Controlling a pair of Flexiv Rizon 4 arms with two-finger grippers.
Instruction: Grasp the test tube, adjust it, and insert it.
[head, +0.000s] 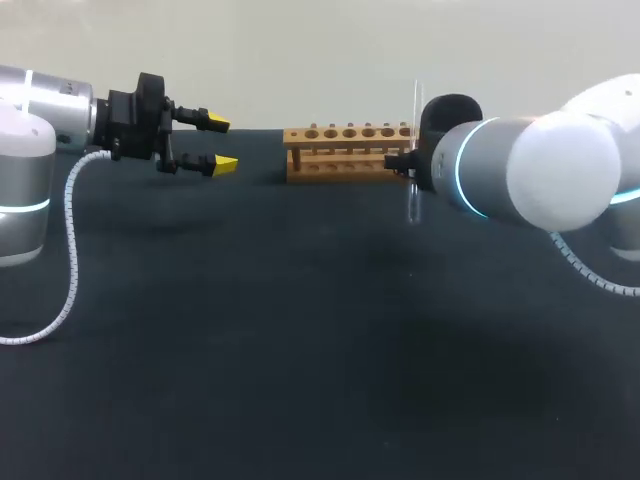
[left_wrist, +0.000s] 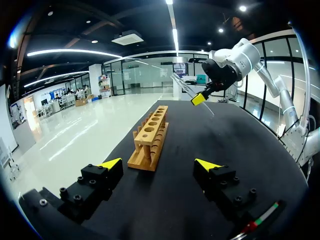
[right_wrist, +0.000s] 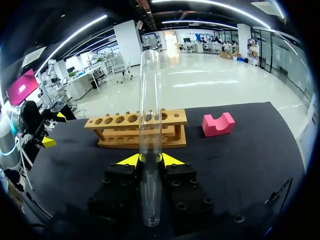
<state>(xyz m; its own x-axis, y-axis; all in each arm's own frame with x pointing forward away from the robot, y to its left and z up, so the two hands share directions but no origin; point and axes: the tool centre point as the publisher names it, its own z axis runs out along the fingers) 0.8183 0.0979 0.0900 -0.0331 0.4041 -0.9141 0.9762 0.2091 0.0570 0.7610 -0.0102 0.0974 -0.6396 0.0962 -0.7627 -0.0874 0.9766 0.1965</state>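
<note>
- The right claw (right_wrist: 150, 159) pinches the tube (right_wrist: 150, 100) from both sides, about a third of the way up its length. The closed end hangs back toward the wrist and the open end stands well past the yellow tips.
- The grasp looks done, so I judge the step in hand to be the adjusting, with the insertion not yet begun.
- In the head view the tube stands close to upright at the rack's right end. It is held clear of the table (head: 300, 350), and its lower end shows below the rack's base, so it does not seem to be over any hole.
- The rack (right_wrist: 115, 132) lies just ahead of the right claw, its row of holes running crosswise and all of them empty as far as I can see.
- The next move likely calls for lifting the closed end above the rack's top, centring it over one hole, keeping the tube plumb, then lowering it straight.
- A pink block (right_wrist: 218, 124) sits beside the rack.
- The left claw (head: 222, 143) hangs spread and empty, well apart from the rack's other end.
</note>
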